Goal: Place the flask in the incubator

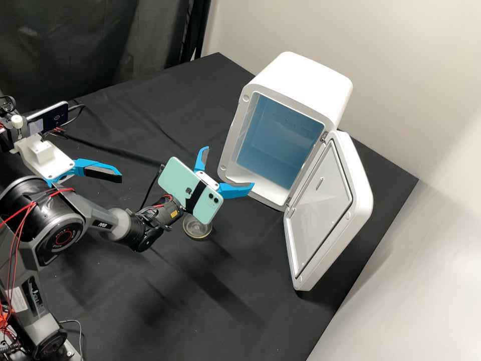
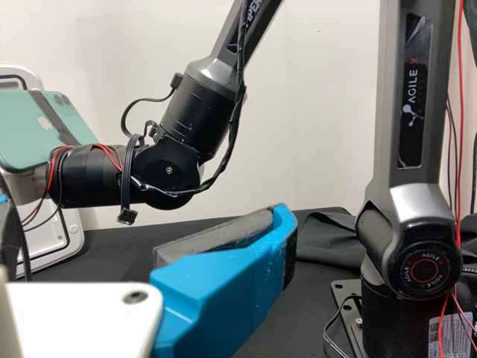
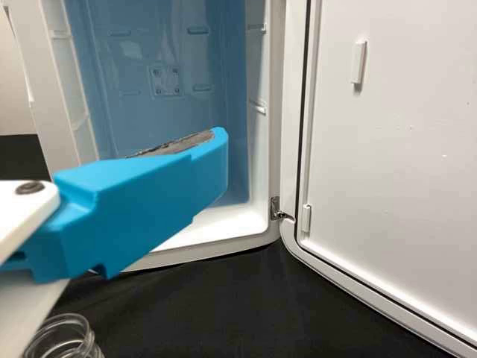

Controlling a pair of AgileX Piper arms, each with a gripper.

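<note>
Right gripper [image 1: 221,173] hovered, fingers spread wide and empty, just above the flask [image 1: 196,228] mid-bench [image 1: 175,115], facing the incubator [image 1: 300,80], its door [image 1: 325,210] swung open, seemingly ready for loading.

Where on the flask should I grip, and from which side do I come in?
Take the flask by its ringed neck, coming straight down from above. It seems to stand upright on the bench with its round mouth up. The open right gripper hangs just over it, so it could likely close on either side of the neck.
</note>
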